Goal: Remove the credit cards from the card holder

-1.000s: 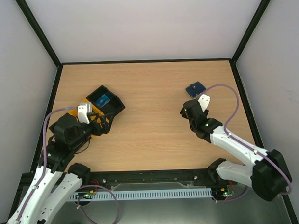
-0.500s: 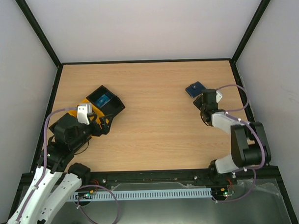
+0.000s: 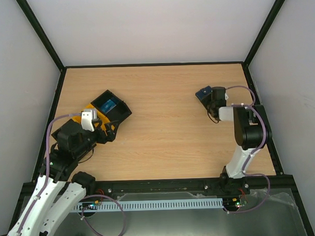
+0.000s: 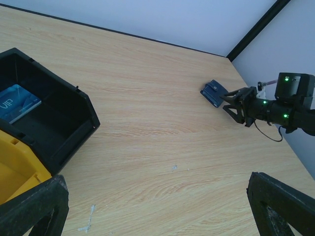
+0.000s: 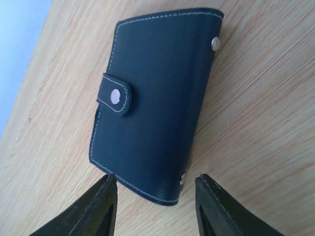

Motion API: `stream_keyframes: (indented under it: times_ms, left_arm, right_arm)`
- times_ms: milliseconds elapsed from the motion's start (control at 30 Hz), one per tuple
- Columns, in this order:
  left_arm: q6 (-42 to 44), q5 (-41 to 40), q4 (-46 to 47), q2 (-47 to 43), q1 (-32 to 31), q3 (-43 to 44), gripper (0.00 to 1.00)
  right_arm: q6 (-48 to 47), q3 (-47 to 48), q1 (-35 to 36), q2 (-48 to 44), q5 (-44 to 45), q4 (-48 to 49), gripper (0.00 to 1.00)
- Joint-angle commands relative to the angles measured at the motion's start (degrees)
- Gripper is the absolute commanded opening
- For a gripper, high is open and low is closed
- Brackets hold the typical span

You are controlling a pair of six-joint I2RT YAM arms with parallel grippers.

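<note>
The card holder (image 5: 157,98) is a dark navy wallet, folded with its tab snapped, lying flat at the table's far right (image 3: 203,92). My right gripper (image 5: 155,183) is low over the table at the holder's near end. Its fingers (image 5: 106,196) stand apart, one on each side of the near corner, touching nothing. The left wrist view also shows the holder (image 4: 214,92) with the right gripper (image 4: 234,101) just to the right of it. One blue credit card (image 4: 17,101) lies in the black tray (image 3: 121,113). My left gripper (image 4: 157,209) is wide open and holds nothing.
A yellow tray (image 4: 15,169) sits against the black tray (image 4: 74,123), under my left gripper (image 3: 103,131). The black frame rail (image 3: 255,94) runs well away from the holder on the right. Bare wood lies between the two arms.
My right arm has moved forward and down to the card holder, and its jaws have narrowed. The left arm has not moved.
</note>
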Motion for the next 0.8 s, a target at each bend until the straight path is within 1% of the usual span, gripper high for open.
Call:
stream_keyframes:
  times_ms: [0,200,400,567,767]
  left_arm:
    - [1.1,0.0,-0.3,-0.4,0.3,0.4,1.0]
    - [1.1,-0.1,-0.3,-0.5,0.3,0.4,1.0]
    - [1.1,-0.3,-0.3,-0.4,0.3,0.4,1.0]
    - [1.0,-0.6,-0.3,-0.3,0.3,0.3,1.0]
    - [0.8,-1.0,-0.4,-0.3,0.3,0.2,1.0]
  right_arm:
    - [2.1,2.0,-0.5,3.3,-0.5,2.5,0.43]
    - [3.0,2.3,-0.7,5.2,0.3,3.0,0.42]
    - [2.6,2.2,-0.8,6.5,0.5,2.8,0.36]
    - [1.1,1.9,-0.8,6.8,-0.4,2.7,0.24]
    - [-1.9,0.8,-0.8,6.3,-1.3,1.9,0.03]
